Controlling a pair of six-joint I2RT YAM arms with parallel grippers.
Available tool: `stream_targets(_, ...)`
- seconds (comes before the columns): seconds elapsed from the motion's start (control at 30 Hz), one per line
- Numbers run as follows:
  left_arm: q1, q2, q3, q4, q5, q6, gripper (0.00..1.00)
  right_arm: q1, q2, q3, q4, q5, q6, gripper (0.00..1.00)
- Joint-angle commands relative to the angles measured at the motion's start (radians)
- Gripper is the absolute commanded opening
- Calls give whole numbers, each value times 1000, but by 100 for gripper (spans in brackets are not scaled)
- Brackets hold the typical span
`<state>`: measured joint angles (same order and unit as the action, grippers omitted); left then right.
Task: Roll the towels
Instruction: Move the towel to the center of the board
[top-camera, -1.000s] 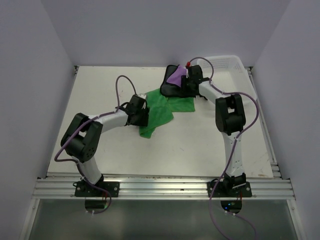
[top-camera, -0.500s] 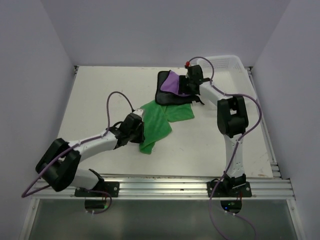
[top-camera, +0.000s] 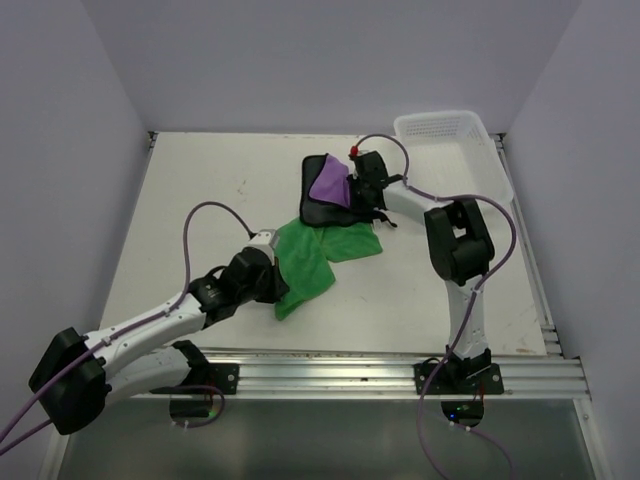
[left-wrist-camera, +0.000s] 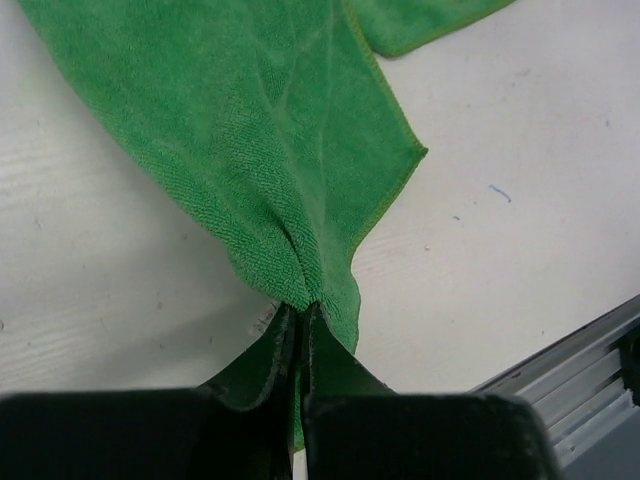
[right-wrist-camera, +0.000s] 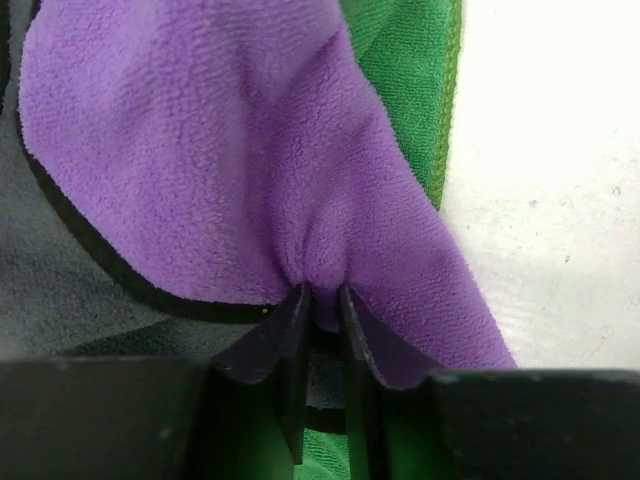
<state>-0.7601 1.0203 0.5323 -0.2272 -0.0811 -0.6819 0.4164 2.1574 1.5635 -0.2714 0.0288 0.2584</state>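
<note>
Where green towel (top-camera: 318, 256) lies crumpled mid-bench (top-camera: 200, 190), near corner drawn to tight point, fabric creased in long folds, far edge meeting purple towel (top-camera: 326, 183). Left fingers (left-wrist-camera: 262, 362) clenched on that near corner, cloth fanning away from tips. Purple towel: soft fleece, black back and edging, partly folded over so black underside shows, lying just beyond green one. White basket (top-camera: 445, 130) apart at far right corner. Right fingers (right-wrist-camera: 270, 342) pinch purple fold, bunching it between tips.
</note>
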Motion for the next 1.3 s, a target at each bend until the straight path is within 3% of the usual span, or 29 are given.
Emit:
stream_targets(0.0, -5, -26, -14, -4, 4, -36, 0, 5, -76, -39, 24, 46, 7, 16)
stream_targets(0.13, -8, -49, 8, -34, -5, -33, 0, 7, -117, -25, -6, 97, -1, 0)
stream_targets(0.4, -10, -112, 5, -92, -13, -59, 0, -7, -108, 194, -164, 151, -33, 0)
stream_targets(0.67, -10, -186, -29, -138, -2, -84, 0, -39, 68, 605, -307, 148, 22, 0)
stream_targets(0.9, -12, -192, -55, -123, 23, -77, 0, -50, 263, 842, -184, 178, 67, 0)
stream_targets(0.93, -12, -195, -57, -124, 18, -77, 0, -51, 289, 893, -178, 166, 73, 28)
stream_targets(1.03, -12, -200, -51, -135, 0, -76, 0, -74, 384, 1008, -198, 109, 94, 98)
stream_targets(1.1, -12, -197, -48, -136, -3, -74, 0, -87, 394, 1021, -216, 86, 97, 99)
stream_targets(1.27, -12, -148, -48, -98, 17, -77, 0, -102, 253, 825, -183, 51, 59, 94)
